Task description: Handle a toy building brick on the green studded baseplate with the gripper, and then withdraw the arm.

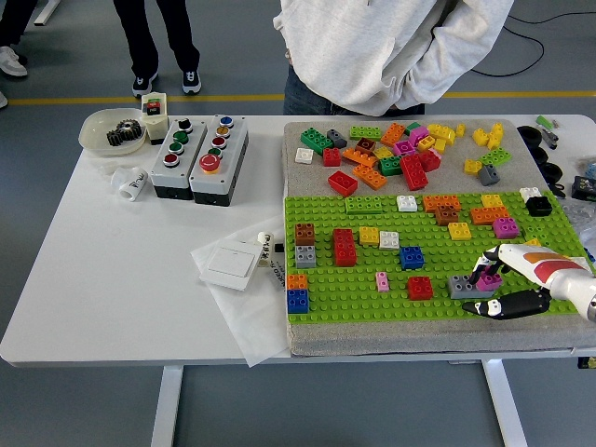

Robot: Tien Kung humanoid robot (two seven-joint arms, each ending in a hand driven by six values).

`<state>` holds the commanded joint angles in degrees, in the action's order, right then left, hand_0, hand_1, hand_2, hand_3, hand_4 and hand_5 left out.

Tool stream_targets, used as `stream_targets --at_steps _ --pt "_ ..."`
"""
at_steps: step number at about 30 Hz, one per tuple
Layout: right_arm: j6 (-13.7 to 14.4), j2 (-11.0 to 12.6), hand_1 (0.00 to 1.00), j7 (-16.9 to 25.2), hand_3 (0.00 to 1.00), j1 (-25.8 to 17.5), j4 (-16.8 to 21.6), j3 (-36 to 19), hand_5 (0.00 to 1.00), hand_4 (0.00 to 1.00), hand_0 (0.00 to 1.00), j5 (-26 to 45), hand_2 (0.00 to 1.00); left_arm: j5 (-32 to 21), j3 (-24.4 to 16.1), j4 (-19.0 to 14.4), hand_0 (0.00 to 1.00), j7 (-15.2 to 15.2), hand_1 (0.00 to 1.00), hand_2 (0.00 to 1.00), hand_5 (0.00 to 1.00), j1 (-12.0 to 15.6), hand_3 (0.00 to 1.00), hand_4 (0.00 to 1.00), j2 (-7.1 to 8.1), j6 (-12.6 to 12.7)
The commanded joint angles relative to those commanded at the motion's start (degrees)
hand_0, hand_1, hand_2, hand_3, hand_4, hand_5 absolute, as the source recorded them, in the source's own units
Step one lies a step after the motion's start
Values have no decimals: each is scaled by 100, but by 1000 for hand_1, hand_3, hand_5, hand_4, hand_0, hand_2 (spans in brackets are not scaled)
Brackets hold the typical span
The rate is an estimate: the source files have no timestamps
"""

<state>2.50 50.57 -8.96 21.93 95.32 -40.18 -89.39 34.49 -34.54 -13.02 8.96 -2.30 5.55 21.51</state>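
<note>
Right hand [498,287] | fingers pinched on magenta brick [488,279] atop grey brick [466,287], baseplate [372,303] front right | risk: studs hold, grey brick lifts too, grip slips

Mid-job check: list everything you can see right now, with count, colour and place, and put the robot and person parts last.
baseplate: one, green, studded, on a grey mat, right half of the table.
bricks on the baseplate: about twenty, mixed colours, including a grey brick and a magenta brick at the hand.
loose bricks: a mixed pile on the mat beyond the baseplate.
button boxes: two, grey, table's far left.
bowl: one, white, holding dark gears, far left corner.
wall switch: one, white, on a plastic sheet.
person: pale sweatshirt, at the far side.
right hand: fingers around the magenta brick.
</note>
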Motion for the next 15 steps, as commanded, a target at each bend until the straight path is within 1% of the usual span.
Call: stream_targets --at_steps 8,15 --pt "-28 55 651 -35 557 -45 185 -69 544 897 648 -12 699 -9 9 2 742 -6 753 806 628 0 613 644 3 -3" --pt "-57 60 651 -40 556 -55 180 -62 546 898 648 3 699 -13 18 0 742 -10 754 806 628 0 614 644 7 -2"
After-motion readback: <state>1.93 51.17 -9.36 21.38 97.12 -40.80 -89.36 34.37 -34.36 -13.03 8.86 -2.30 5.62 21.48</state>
